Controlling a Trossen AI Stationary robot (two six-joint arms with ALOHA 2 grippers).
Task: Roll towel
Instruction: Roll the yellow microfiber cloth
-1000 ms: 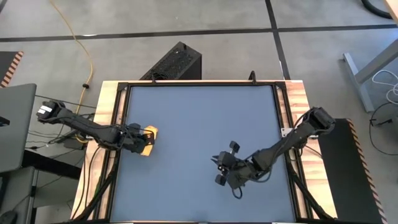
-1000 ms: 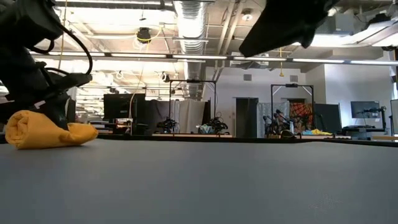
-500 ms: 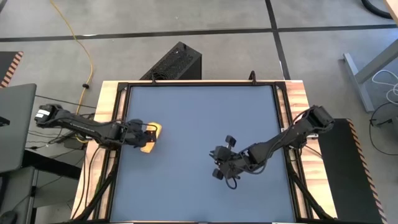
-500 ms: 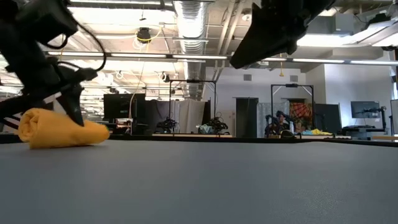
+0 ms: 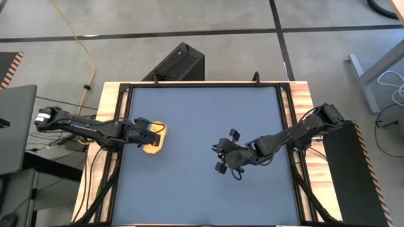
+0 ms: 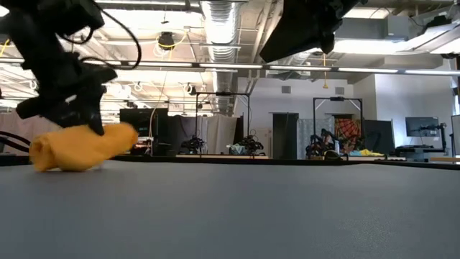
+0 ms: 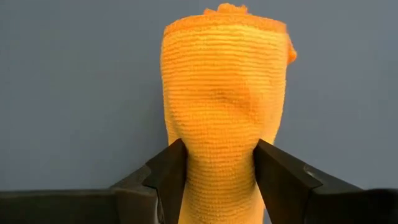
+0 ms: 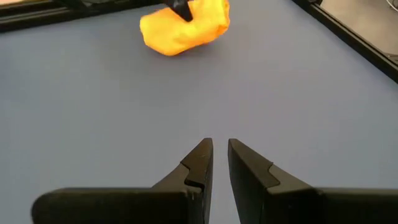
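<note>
Towel point(image 7: 224, 106): bright yellow-orange, fine ribbed weave in horiz. rows; plain, no print. Table mat point(image 5: 202, 113): flat slate blue-grey, plain. Table frame point(image 5: 111, 107): pale wood w/ black rails. Left gripper point(image 7: 217, 171) & right gripper point(image 8: 219, 163): both matte black, same as arms. Floor point(image 5: 208, 50): grey w/ dark lines. Cable point(image 5: 81, 41) on floor: yellow. Box point(image 5: 175, 63) behind table: black.

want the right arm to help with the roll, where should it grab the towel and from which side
Probably a free end of the towel, coming in from the table's middle. It lies as a short rolled bundle near the left edge, and the left gripper already pinches it around the middle, so both ends are clear. The right gripper hovers mid-table, nearly closed, and must open first.
</note>
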